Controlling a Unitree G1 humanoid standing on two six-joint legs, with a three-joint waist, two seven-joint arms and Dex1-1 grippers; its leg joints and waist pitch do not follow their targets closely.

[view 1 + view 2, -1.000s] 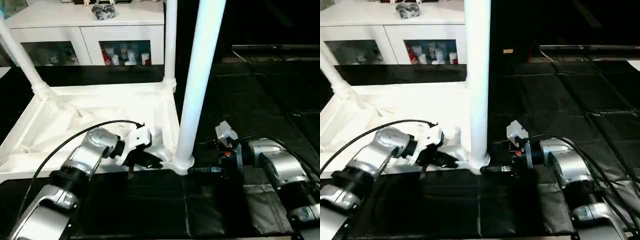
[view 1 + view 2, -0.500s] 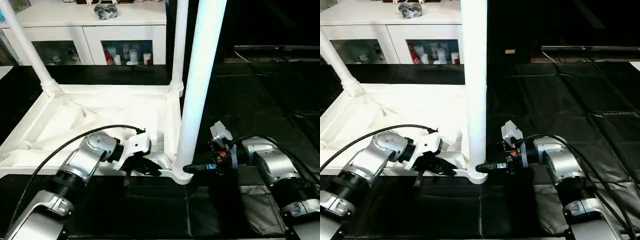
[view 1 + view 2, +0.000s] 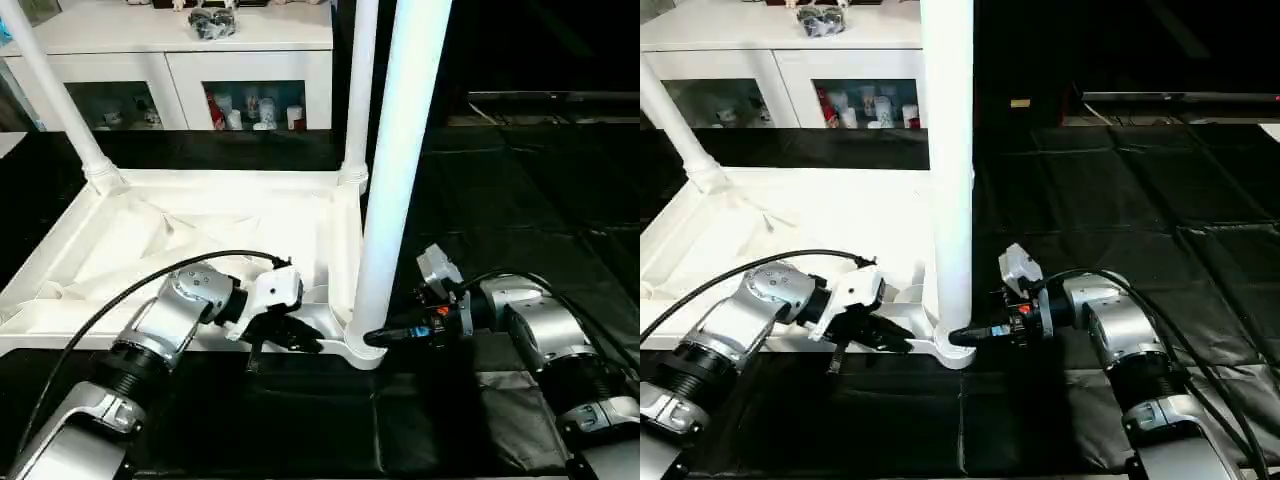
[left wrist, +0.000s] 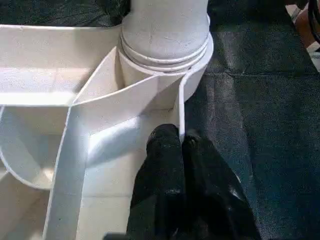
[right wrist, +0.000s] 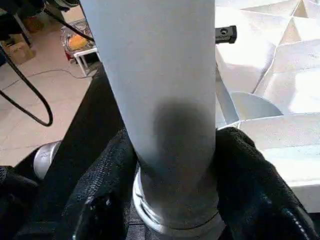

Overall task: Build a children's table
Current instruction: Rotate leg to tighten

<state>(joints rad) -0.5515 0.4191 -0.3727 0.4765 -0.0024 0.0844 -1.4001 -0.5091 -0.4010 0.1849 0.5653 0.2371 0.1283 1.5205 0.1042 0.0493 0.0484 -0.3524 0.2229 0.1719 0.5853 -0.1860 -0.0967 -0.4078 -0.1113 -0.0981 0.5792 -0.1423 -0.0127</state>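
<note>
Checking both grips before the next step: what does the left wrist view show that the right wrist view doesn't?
Left wrist view: the left gripper pinched shut on the tabletop's thin rim, beside the corner socket. Right wrist view: the right gripper's fingers on either side of the near leg just above its base. Both share that leg seated in its socket.

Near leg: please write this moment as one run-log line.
near leg: upright in socket | right gripper: around its base | left gripper: shut on tabletop rim

A white cabinet (image 3: pixel 170 45) with glass doors (image 3: pixel 250 103) stood at the back, small colourful items behind the panes and a dark bundle (image 3: pixel 212 20) on its top. Black padded mats (image 3: pixel 1160 190) with visible seams covered the floor, darkness beyond them.
</note>
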